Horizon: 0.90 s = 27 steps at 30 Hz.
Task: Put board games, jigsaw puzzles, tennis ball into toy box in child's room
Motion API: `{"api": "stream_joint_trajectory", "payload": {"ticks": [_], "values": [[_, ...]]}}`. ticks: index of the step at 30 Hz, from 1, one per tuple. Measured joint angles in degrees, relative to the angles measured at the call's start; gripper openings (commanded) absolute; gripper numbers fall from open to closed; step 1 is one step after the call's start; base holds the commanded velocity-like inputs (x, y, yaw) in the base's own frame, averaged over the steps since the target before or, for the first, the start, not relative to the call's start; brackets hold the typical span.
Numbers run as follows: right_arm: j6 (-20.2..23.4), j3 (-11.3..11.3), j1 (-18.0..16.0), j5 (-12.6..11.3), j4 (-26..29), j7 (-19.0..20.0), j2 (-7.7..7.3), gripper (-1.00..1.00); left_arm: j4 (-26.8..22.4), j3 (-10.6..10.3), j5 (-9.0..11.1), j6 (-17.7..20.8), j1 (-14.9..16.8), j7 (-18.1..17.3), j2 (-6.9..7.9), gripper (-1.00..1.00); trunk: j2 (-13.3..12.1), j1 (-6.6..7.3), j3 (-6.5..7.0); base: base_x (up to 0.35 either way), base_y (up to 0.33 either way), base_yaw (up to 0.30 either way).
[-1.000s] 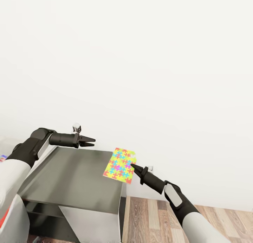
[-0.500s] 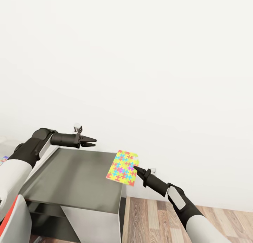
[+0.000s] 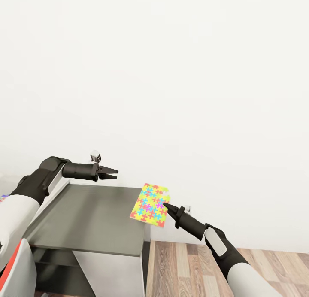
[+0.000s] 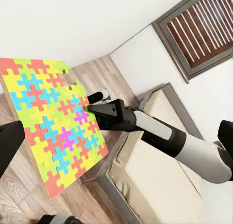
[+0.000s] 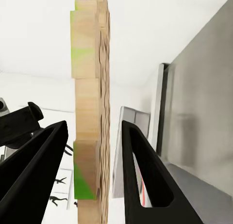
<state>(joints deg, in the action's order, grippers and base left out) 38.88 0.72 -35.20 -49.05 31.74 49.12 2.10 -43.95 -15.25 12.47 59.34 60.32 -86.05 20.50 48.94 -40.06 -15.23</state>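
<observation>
Right fingers (image 3: 165, 206) pinch the jigsaw puzzle (image 3: 150, 204), hiding their tips; left fingers (image 3: 112, 174) stay open.

There is one jigsaw puzzle (image 3: 150, 204), and it is held in the air at the right edge of the dark grey cabinet (image 3: 92, 217). There is one such cabinet. Two robot arms are seen: the left gripper (image 3: 110, 173) is above the back edge of the cabinet, and the right gripper (image 3: 166, 207) is just beside its right edge. In the left wrist view, one bed (image 4: 160, 178) and one window (image 4: 204, 27) appear.
</observation>
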Motion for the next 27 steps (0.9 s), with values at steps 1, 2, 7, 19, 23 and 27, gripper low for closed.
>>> {"api": "stream_joint_trajectory", "payload": {"ticks": [1,2,7,19,23,27], "values": [[0.00,0.00,0.00,0.00,0.00,0.00,0.00,-1.00,0.00,0.00,0.01,0.00,0.00,0.00,0.00,1.00,-0.40,0.22,0.21,-0.017,0.000,-0.024],[0.00,0.01,0.00,0.00,0.00,0.00,0.00,-1.00,0.00,0.00,0.02,0.00,0.00,0.00,0.00,1.00,-0.80,0.44,0.41,-0.011,0.000,-0.015],[0.00,0.00,0.00,0.00,0.93,0.01,-0.01,-1.00,0.00,0.00,0.11,0.00,-0.07,0.00,0.00,1.00,-2.81,1.54,1.33,-0.002,0.000,-0.002],[-1.72,-0.05,0.05,0.00,1.06,0.36,-0.01,-1.00,-0.07,0.03,0.21,0.00,-0.17,-0.09,-0.07,1.00,-7.64,4.15,3.59,-0.152,0.000,-0.030],[-2.28,0.01,0.40,0.06,1.06,1.40,-0.05,-1.00,-0.08,0.02,0.21,0.00,-0.24,-0.07,-0.10,1.00,-9.25,5.04,4.54,-0.291,0.000,-0.161],[-2.38,0.05,0.95,0.06,1.07,1.73,-0.08,-1.00,-0.08,0.01,0.21,0.00,-0.26,-0.09,-0.16,1.00,-10.85,5.93,5.52,-0.123,0.000,-0.181]]}}
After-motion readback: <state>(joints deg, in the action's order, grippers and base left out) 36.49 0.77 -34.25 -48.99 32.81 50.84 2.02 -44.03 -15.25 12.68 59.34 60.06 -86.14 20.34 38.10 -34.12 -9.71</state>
